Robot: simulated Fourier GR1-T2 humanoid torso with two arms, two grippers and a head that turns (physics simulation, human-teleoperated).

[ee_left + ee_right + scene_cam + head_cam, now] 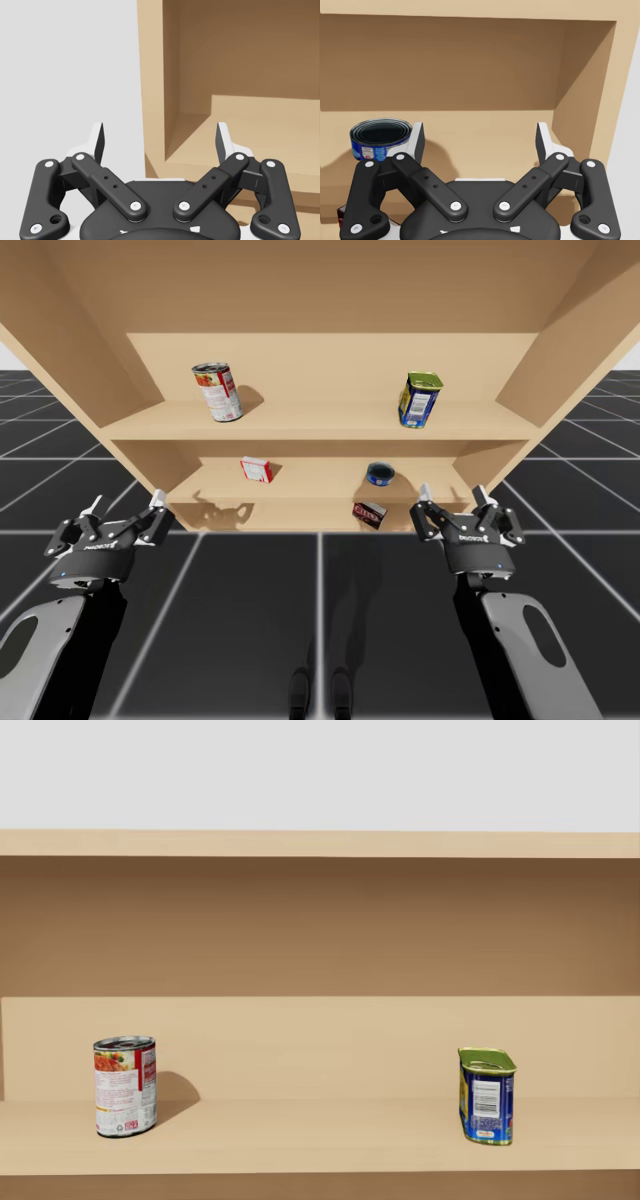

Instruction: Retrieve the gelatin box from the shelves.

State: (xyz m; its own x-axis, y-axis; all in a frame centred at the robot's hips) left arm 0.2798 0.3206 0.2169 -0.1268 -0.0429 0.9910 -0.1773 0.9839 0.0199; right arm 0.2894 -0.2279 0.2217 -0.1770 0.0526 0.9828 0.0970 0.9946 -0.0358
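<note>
Left claw (127, 502) and right claw (452, 494) both hang released out front of the lower shelf (320, 485), at its left and right ends, nothing grabbed yet. Gelatin box (256, 469), I reckon the little red-and-white one, sits left of that shelf's middle, so closer to the left claw.

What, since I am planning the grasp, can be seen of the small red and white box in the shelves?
The small box is a flat rectangular carton, white-faced with red edges, card-like. It seems to stand upright on the second shelf down, left of the middle, turned slightly askew. Only that shelf's board touches it.
</note>
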